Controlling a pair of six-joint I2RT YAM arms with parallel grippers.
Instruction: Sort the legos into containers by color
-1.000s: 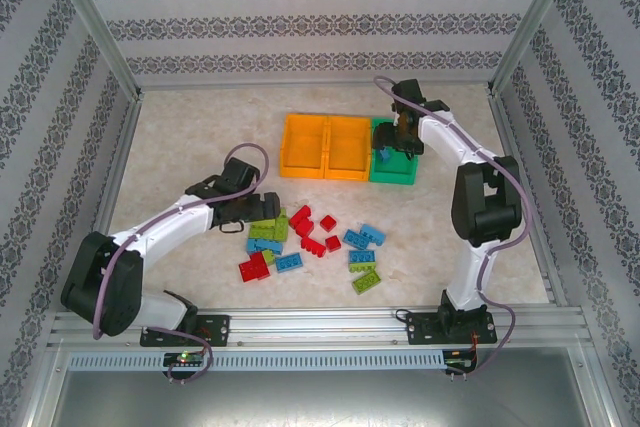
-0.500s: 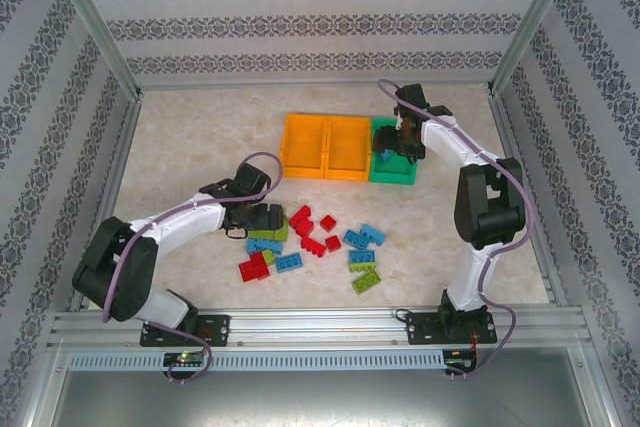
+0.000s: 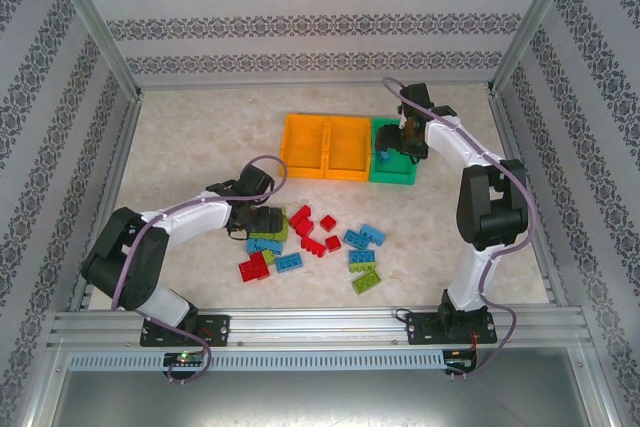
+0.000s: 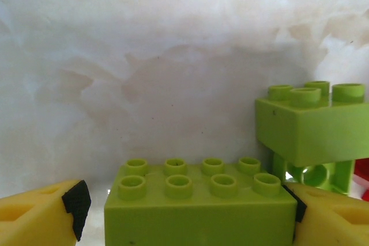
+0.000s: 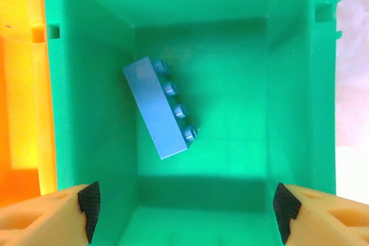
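The left gripper (image 3: 268, 219) has lowered over the past second at the loose bricks (image 3: 320, 242), which lie in front and to the left of the green bin (image 3: 398, 175). It sits low with its jaws parted around a lime brick (image 4: 199, 208); the right pad touches the brick and the left stands just clear. Another lime block (image 4: 308, 125) sits raised just to its right. About sixteen red, blue and lime pieces dot the table (image 3: 180, 137). Two orange bins (image 3: 305, 145) adjoin the green bin's left side. Over the green bin, the right gripper (image 5: 185, 203) has barely shifted and hangs spread wide above one blue brick (image 5: 158, 110) lying on its side inside.
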